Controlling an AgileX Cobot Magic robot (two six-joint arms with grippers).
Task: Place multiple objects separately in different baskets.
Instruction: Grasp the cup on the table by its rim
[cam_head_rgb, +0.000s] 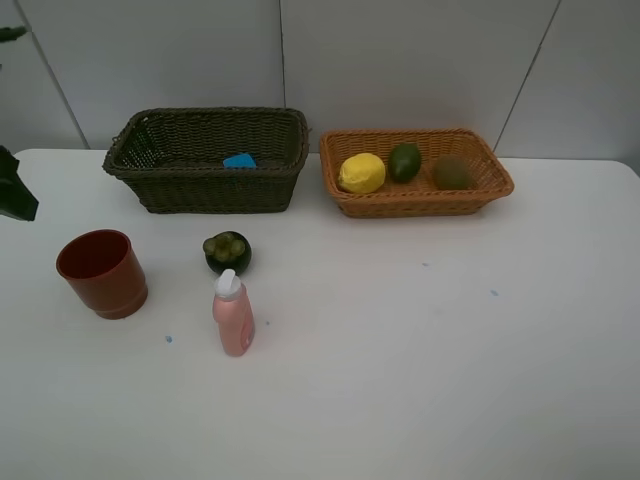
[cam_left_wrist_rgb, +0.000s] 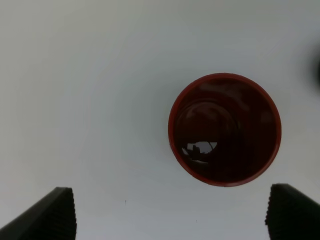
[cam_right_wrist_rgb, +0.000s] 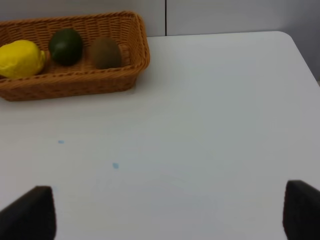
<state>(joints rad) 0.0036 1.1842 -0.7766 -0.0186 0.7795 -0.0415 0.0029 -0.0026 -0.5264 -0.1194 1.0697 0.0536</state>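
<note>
On the white table a red cup (cam_head_rgb: 102, 272) stands upright at the left, with a dark mangosteen (cam_head_rgb: 227, 251) and a pink bottle (cam_head_rgb: 233, 315) to its right. A blue eraser (cam_head_rgb: 240, 160) lies in the dark basket (cam_head_rgb: 210, 185). The orange basket (cam_head_rgb: 420, 203) holds a lemon (cam_head_rgb: 362, 173), a lime (cam_head_rgb: 404, 161) and a kiwi (cam_head_rgb: 452, 172). My left gripper (cam_left_wrist_rgb: 170, 215) hangs open above the table, looking down into the empty cup (cam_left_wrist_rgb: 225, 130). My right gripper (cam_right_wrist_rgb: 167, 212) is open over bare table, well short of the orange basket (cam_right_wrist_rgb: 75, 82).
A grey panelled wall rises behind the baskets. A dark part of the left arm (cam_head_rgb: 15, 190) shows at the left edge of the high view. The table's far right corner (cam_right_wrist_rgb: 285, 36) appears in the right wrist view.
</note>
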